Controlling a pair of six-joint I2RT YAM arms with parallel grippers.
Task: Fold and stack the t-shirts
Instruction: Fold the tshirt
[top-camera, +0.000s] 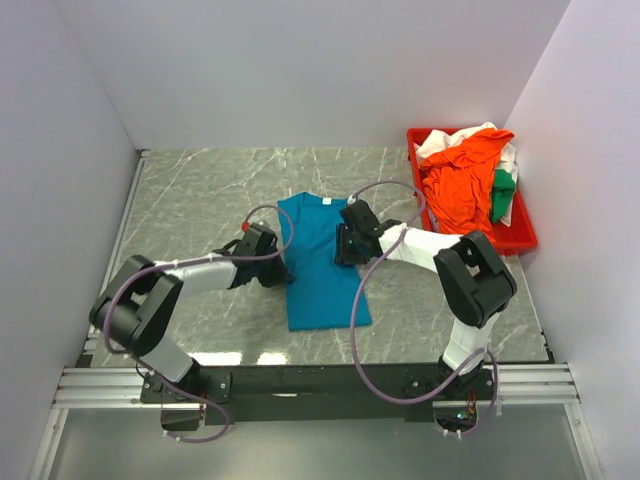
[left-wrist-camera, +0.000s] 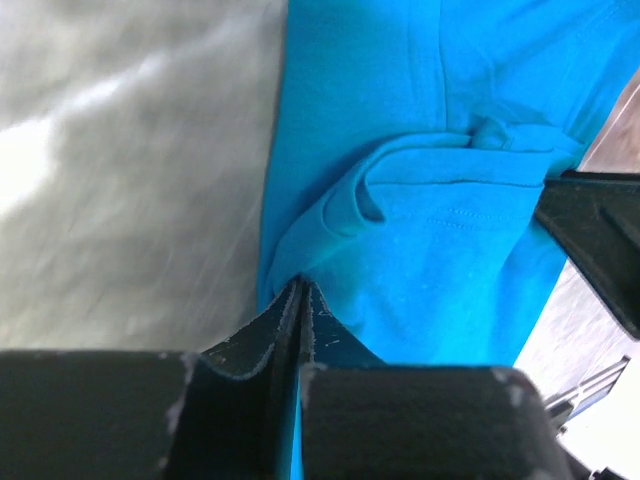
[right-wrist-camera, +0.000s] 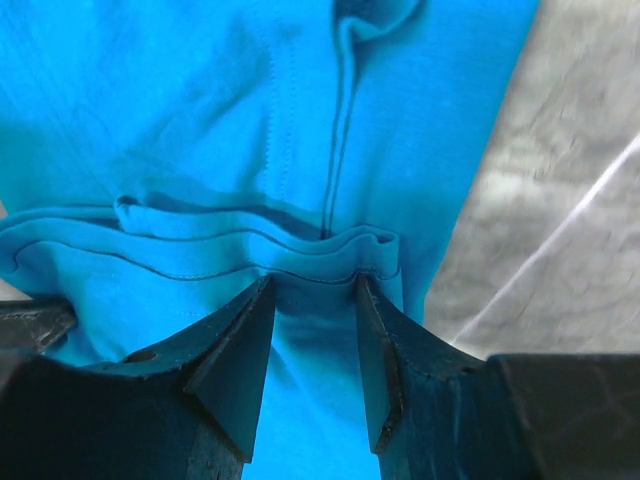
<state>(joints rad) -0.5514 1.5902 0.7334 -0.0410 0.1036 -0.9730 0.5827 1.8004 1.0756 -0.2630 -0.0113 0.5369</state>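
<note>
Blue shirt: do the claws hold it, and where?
Left gripper pinches the teal t-shirt at its edge nearest the left arm; right gripper is open astride a fold, gripping nothing.

Green t-shirt (top-camera: 503, 197) mostly buried under orange t-shirt (top-camera: 455, 185), table (left-wrist-camera: 120, 180) blurred

The left arm (top-camera: 205, 272) and right arm (top-camera: 420, 243) stretch low and inward, left fingers (left-wrist-camera: 245, 355) pinched together, right fingers (right-wrist-camera: 235, 350) parted.
</note>
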